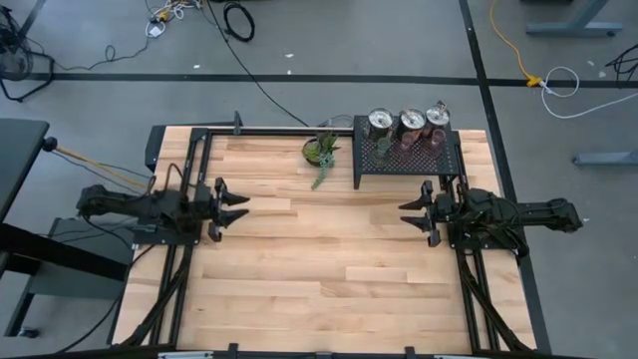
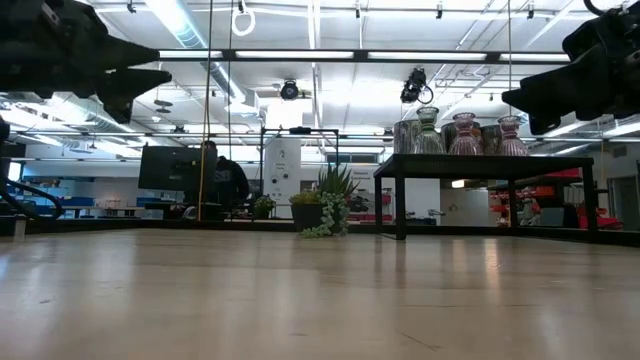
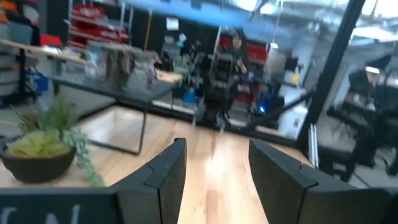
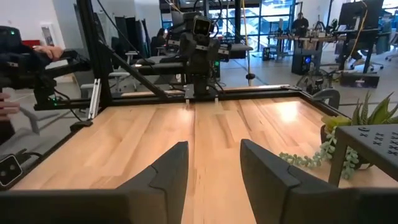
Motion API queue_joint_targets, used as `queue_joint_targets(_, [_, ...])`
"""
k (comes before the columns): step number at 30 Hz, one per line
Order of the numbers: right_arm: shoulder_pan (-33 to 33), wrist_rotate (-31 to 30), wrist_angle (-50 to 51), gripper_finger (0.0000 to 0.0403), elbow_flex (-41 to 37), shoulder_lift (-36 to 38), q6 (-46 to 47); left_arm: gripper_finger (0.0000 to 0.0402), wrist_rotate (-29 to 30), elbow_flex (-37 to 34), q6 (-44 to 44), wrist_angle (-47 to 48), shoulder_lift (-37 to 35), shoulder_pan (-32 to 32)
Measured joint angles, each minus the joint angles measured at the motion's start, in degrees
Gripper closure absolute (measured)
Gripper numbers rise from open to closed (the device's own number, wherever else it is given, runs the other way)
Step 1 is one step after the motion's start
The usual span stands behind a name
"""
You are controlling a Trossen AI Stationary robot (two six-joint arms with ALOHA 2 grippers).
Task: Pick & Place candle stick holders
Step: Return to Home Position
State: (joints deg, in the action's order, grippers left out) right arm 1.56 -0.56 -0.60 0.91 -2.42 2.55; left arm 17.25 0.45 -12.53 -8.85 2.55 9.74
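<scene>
We see the candle stick holders all standing on the black mesh rack near the far right corner of the worktop, so we judge the placing finished. The left gripper and the right gripper hang near the left and right edges, both partly open and empty

Table: pale blond wood, plank-striped. Rack at 1 o'clock: black, dotted mesh. On it: silver cups, shiny; pink glass cups, translucent; olive-green glass cup. Plant at 12 o'clock: green, dark pot.
</scene>
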Motion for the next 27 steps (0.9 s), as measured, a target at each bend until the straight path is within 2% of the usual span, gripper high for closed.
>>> queue_joint_targets(2, [0.02,0.00,0.02,0.0257,0.00,0.00,-0.02,0.0225,0.00,-0.02,0.09,0.58,-2.59,-1.08])
queue_joint_targets(6, [0.01,-0.04,-0.07,0.0257,0.00,0.00,-0.02,0.0225,-1.36,-0.02,0.43,1.05,-2.56,-2.77])
queue_joint_targets(9, [0.02,-0.02,-0.15,0.0257,0.02,0.00,-0.02,0.0225,-6.60,0.04,1.56,5.75,-2.40,-3.20])
queue_joint_targets(12, [0.02,-0.02,-0.05,0.0257,0.02,0.02,-0.02,0.0225,-15.52,0.06,4.29,7.28,-2.46,-3.26])
queue_joint_targets(14, [0.01,-0.02,0.00,0.0257,0.02,0.00,-0.04,0.0225,-18.63,0.02,6.15,7.35,-2.47,-3.23])
queue_joint_targets(17, [0.00,-0.02,-0.04,0.0257,0.04,0.00,-0.04,0.0225,-18.73,0.02,7.86,7.19,-2.47,-2.78])
queue_joint_targets(27, [0.00,-0.04,-0.07,0.0257,0.04,0.00,-0.07,0.0225,-16.00,-0.02,5.46,4.73,-2.21,-2.82])
